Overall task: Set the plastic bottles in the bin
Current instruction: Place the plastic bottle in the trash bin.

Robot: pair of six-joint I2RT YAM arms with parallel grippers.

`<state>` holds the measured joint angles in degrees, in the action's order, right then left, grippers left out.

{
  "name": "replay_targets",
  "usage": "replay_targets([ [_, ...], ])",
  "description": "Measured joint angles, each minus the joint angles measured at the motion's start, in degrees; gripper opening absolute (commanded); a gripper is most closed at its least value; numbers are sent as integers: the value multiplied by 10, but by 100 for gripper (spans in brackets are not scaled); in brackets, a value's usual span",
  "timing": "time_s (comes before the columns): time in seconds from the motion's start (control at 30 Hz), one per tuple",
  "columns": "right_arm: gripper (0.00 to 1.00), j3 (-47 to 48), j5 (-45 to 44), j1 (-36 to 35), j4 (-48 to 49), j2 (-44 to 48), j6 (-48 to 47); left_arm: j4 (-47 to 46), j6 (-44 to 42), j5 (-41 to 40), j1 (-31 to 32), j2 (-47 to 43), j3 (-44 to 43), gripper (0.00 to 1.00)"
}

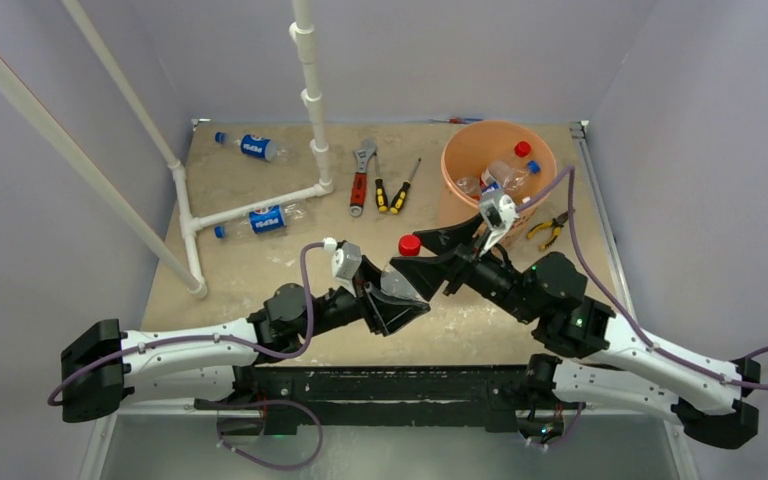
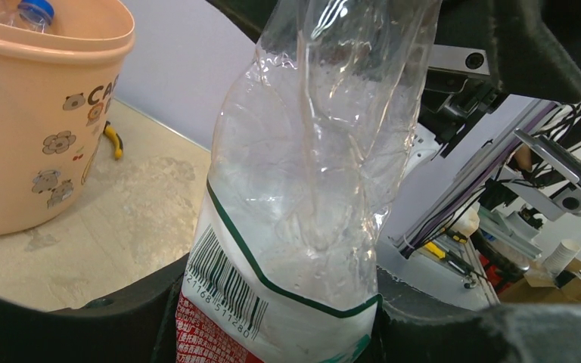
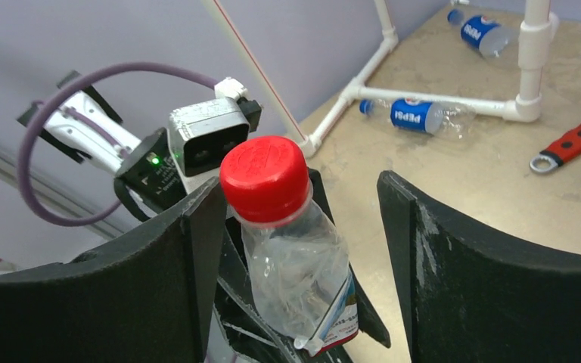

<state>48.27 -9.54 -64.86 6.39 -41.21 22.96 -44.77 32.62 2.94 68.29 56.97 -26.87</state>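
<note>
The left hand clamps a red-capped bottle by its labelled base — the right hand straddles its cap, fingers apart.

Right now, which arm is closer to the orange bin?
Right. The right arm's wrist sits just in front of the bin, the right gripper open around the red-capped bottle. The left gripper, shut on that bottle, is farther left of the bin.

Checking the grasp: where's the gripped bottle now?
Top view, mid-table: the bottle is in the left gripper, between the open jaws of the right gripper, left of the bin.
</note>
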Motion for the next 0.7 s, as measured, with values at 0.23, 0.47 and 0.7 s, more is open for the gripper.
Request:
replay_targets([
  [0.23,58,26,2,0,-14,-37,1,19,0,-2,1,-4,0,26],
  [0.47,43,32,3,0,-22,-32,6,34,3,-3,5,-11,0,26],
  [0.7,0,38,13,0,-37,-31,-8,44,14,-4,9,-17,0,50],
])
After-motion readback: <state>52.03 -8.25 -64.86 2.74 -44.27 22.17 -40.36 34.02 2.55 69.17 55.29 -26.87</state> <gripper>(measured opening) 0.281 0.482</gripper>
